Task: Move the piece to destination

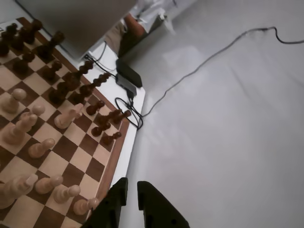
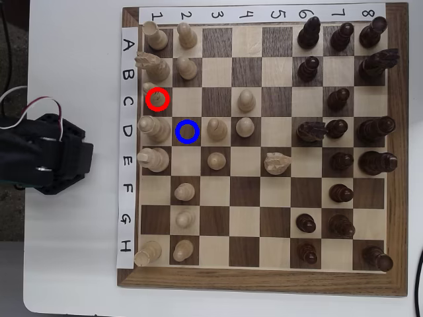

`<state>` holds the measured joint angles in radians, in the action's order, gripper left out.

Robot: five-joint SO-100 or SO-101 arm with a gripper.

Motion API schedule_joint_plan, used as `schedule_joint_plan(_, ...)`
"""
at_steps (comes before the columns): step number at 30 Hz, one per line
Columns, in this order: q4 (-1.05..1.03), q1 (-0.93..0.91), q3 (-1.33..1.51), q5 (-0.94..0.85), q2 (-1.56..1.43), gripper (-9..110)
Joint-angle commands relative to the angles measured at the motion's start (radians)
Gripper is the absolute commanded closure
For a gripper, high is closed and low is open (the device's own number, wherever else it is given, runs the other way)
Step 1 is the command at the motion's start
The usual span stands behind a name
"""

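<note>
White tabletop carries a glossy wooden chessboard (image 2: 261, 282). Round-topped tan piece (image 2: 150, 88) stands inside the red ring (image 2: 157, 99); the blue-ringed destination (image 2: 188, 131) lies diagonally adjacent. Black gripper (image 1: 132, 191) hangs slightly parted, empty.

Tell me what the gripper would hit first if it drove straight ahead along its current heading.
Judging by the wrist view, the gripper points past the chessboard's edge toward the black cable and black box on the white table. Probably the cable first; depth is unclear.

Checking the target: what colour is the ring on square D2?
Blue ring, clearest in the overhead view.
</note>
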<state>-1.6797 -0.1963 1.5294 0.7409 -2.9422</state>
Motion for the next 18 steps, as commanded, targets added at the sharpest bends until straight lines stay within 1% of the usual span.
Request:
schedule_joint_plan(1, -0.005, 0.061, 0.020, -0.029, 0.028, 100)
schedule_joint_plan(7, -0.006, 0.163, 0.049, -0.078, 0.066, 100)
schedule_joint_plan(18, -0.006, 0.301, 0.104, -0.052, 0.141, 100)
